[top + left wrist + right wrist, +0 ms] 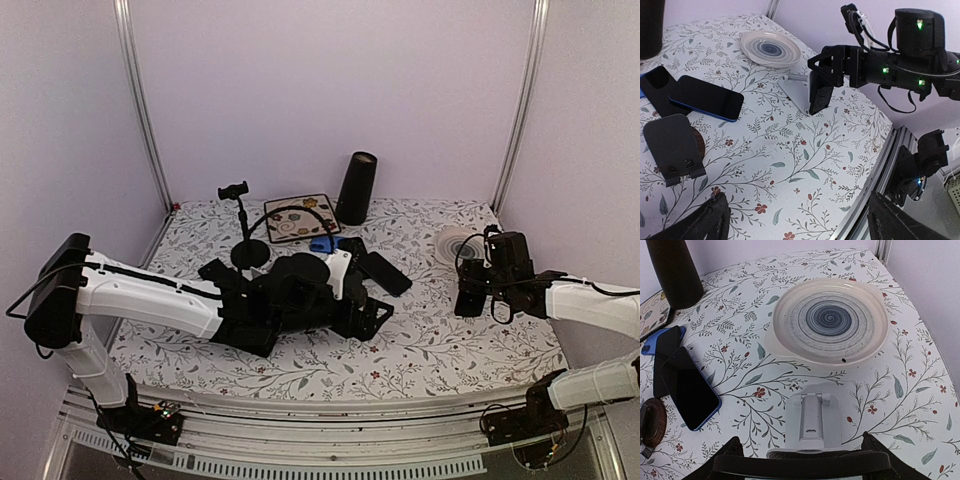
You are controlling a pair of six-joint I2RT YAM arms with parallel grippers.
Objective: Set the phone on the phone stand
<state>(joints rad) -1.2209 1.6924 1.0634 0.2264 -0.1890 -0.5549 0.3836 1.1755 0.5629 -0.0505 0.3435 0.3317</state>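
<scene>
1. The left gripper (797,212) hovers over the floral table, jaws wide apart, holding nothing.
2. A black stand (672,147) sits at its 10 o'clock.
3. The phone (705,97), blue-edged, lies flat and screen up at 1 o'clock from that stand, beside a second dark phone (657,87).
4. The white phone stand (812,422) stands at 6 o'clock from a swirl-patterned plate (832,320); the phone lies apart at its 9 o'clock.
5. The right gripper (800,440) grips a dark slab by its sides at the white stand's top.

walls (330,80): plain pale lilac, kinda washed out
corners: silvery metal posts (140,110) at far left and far right
tabletop (430,350): white, little leaf-and-red-flower print all over
light: soft, pretty even
</scene>
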